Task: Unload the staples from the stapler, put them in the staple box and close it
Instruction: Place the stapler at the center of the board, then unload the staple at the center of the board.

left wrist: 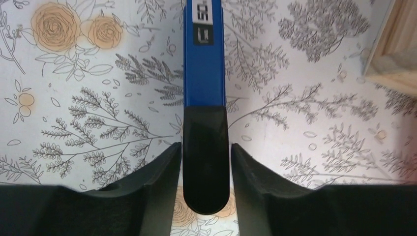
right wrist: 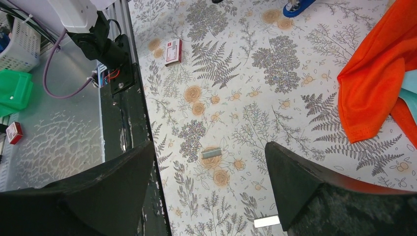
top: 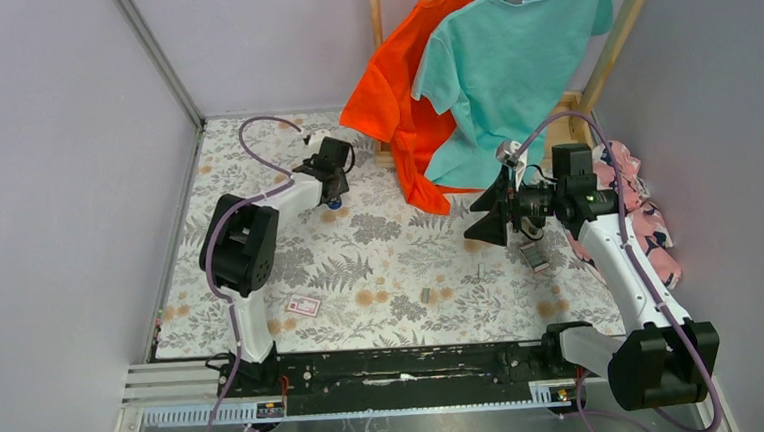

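A short grey strip of staples [top: 425,294] lies on the floral cloth near the front middle; it also shows in the right wrist view [right wrist: 211,153]. A second bright silvery strip [right wrist: 267,221] lies by my right fingertip. A small grey-and-dark elongated thing [top: 533,256], probably the stapler, lies under my right arm. My right gripper [top: 478,217] [right wrist: 208,144] is open and empty, held above the cloth. My left gripper [top: 334,184] [left wrist: 205,145] is opening around the black end of a slim blue bar [left wrist: 204,64], at the far left.
A red-and-white card [top: 303,305] [right wrist: 173,51] lies front left. Orange [top: 400,85] and teal [top: 519,62] shirts hang at the back, on a wooden rack [left wrist: 393,64]. Pink cloth [top: 648,215] lies at the right. A black rail [top: 397,365] runs along the front.
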Tool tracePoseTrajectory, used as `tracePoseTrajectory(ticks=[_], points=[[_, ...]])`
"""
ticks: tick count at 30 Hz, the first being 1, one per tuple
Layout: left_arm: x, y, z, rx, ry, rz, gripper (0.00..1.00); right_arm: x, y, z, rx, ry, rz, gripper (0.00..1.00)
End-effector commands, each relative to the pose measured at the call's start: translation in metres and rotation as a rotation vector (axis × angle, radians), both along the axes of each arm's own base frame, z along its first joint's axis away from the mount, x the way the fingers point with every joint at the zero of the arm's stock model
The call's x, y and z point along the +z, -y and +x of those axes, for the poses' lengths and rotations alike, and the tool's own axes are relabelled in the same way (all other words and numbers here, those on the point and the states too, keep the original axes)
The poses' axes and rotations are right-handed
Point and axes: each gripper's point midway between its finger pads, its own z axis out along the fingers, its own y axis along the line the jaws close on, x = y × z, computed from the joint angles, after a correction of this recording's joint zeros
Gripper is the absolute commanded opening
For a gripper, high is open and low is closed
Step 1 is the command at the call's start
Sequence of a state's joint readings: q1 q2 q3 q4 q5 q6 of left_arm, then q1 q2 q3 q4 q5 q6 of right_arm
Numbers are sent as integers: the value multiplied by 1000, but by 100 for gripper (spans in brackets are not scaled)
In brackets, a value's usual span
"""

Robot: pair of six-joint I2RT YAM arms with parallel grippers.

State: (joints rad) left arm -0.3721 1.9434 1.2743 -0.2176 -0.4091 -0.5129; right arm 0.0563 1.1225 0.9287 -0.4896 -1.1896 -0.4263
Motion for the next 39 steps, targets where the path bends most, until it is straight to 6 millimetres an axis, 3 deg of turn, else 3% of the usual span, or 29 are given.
tracePoseTrajectory(ticks=[1,5,9,12,15,16,18,22,26,30,33,34,39], points=[[25,-7,21,19,60,15,55,23,1,1,8,75,16,91],[43,-6,19,20,85,-7,69,23,2,0,6,76,18,91],[83,4,4,-38,164,-102,70,24,3,0,4,79,20,91],[129,23,-20,-174,304,-240,70,25,3,0,2,83,20,91],[156,52,-64,-384,448,-424,70,27,3,-1,3,88,23,91],[150,50,-81,-383,469,-470,70,27,3,-1,4,91,25,91],[158,43,-102,-347,530,-545,70,28,3,-2,6,90,27,91],[149,19,-126,-236,530,-564,70,29,3,-3,9,94,32,91],[119,-9,-139,-62,445,-517,70,30,3,-4,12,95,35,91],[96,-47,-149,245,356,-481,72,31,3,-4,12,96,35,91],[77,-82,-164,465,264,-342,92,31,3,-4,12,97,36,91],[78,-96,-164,548,266,-294,96,31,2,-4,13,95,37,91],[68,-115,-158,698,199,-182,100,32,2,-5,13,97,38,91]])
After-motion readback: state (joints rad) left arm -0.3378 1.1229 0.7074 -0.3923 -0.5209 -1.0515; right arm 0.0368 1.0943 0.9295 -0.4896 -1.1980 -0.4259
